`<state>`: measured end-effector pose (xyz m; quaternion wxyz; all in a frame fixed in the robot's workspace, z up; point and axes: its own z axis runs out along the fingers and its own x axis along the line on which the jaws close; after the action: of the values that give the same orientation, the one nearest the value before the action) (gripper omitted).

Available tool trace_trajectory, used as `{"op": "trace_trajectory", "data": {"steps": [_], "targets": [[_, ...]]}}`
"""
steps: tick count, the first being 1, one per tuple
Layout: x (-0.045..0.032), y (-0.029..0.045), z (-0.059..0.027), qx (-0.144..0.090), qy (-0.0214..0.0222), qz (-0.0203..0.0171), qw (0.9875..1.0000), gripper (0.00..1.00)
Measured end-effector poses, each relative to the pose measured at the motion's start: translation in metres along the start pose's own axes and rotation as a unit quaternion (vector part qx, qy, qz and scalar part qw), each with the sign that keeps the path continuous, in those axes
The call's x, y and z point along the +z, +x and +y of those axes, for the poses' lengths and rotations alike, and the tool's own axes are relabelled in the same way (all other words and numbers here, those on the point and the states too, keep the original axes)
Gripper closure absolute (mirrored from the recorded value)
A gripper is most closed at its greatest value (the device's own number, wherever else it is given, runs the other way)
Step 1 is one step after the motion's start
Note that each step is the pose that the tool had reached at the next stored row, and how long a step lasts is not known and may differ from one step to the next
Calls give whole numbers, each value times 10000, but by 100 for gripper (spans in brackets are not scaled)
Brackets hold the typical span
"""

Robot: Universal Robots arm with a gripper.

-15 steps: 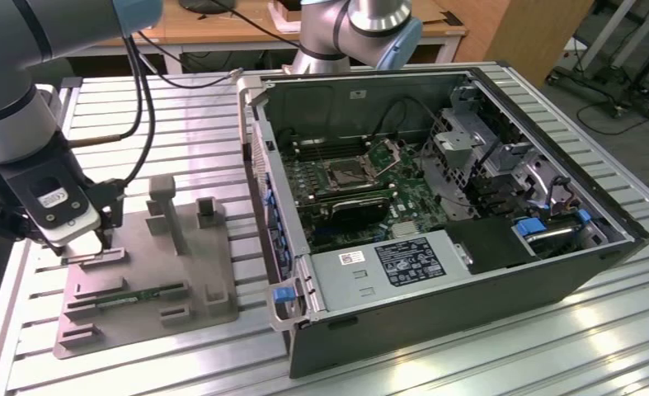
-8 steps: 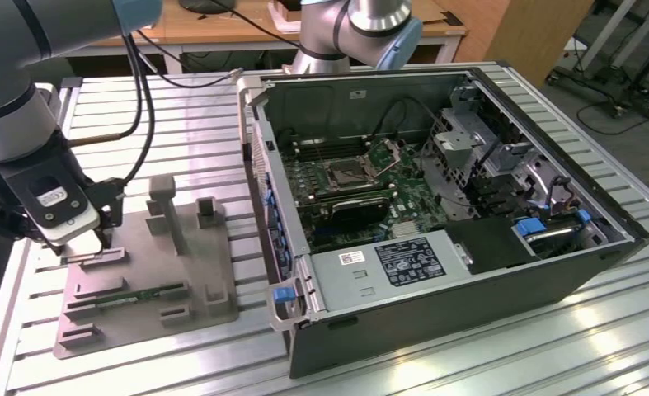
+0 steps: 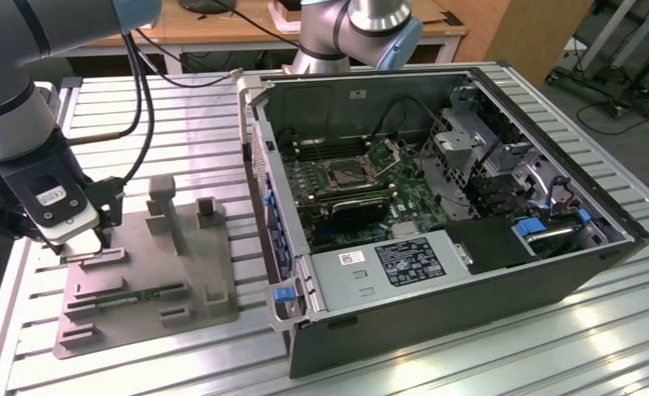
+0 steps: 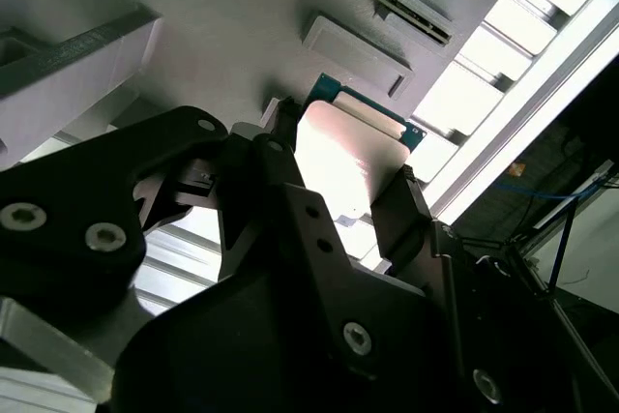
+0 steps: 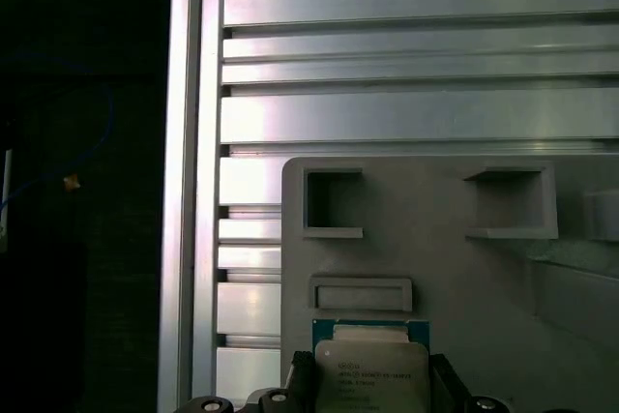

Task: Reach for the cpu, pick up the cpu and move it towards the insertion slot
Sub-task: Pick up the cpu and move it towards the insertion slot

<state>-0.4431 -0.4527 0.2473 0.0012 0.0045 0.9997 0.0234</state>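
The cpu (image 4: 343,157) is a thin square chip with a pale silver top and a green rim. It sits between my gripper's (image 4: 340,160) two black fingers (image 4: 401,205), which press on its opposite edges. In the first wrist view the cpu (image 5: 370,360) lies low over the grey plastic tray (image 5: 435,268), and I cannot tell whether it is lifted. In the exterior view my gripper (image 3: 82,247) is down at the corner of the tray (image 3: 209,276) on that view's left. The insertion slot (image 3: 340,173) is on the green board inside the open computer case, its hinged plate (image 3: 395,152) raised.
The open case (image 3: 435,206) stands to the exterior view's right of the tray, its near wall (image 3: 264,190) between tray and socket. Upright grey posts (image 3: 162,202) rise from the tray, and a narrow green circuit strip (image 3: 137,294) lies in it. A second robot arm (image 3: 357,33) stands behind the case.
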Motion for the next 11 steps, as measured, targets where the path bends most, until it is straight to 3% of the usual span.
{"op": "trace_trajectory", "data": {"steps": [11], "targets": [[-23, 0, 1, 12, 0, -1, 10000, 45]]}}
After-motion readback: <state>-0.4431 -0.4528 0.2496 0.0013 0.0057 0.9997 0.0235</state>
